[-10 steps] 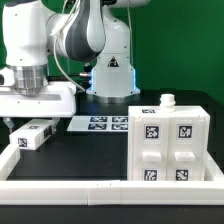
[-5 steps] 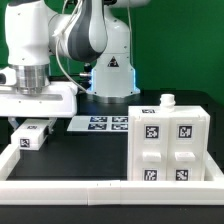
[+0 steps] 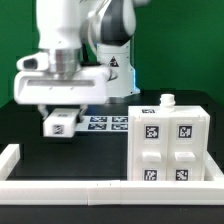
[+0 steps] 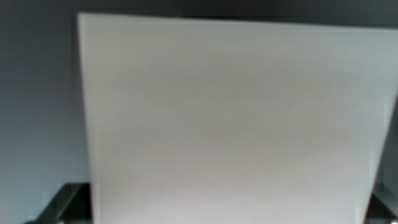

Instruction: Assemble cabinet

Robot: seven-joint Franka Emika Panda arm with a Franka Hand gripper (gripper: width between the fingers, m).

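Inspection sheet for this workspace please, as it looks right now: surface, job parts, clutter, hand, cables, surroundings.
Surface: black table, edged by white border rails; the marker board lies flat near the middle.
Job's things: cabinet body stands upright at the exterior view's right, tags facing the camera, with a small white piece on top. A small tagged panel hangs under the hand; its white face fills the wrist view.
Clutter: nothing seen.
Grippers: hand appears closed on the small tagged panel; fingers mostly hidden.
Cables: a white one runs along the robot arm.
Surroundings: green backdrop; robot base on the table, at its far side.
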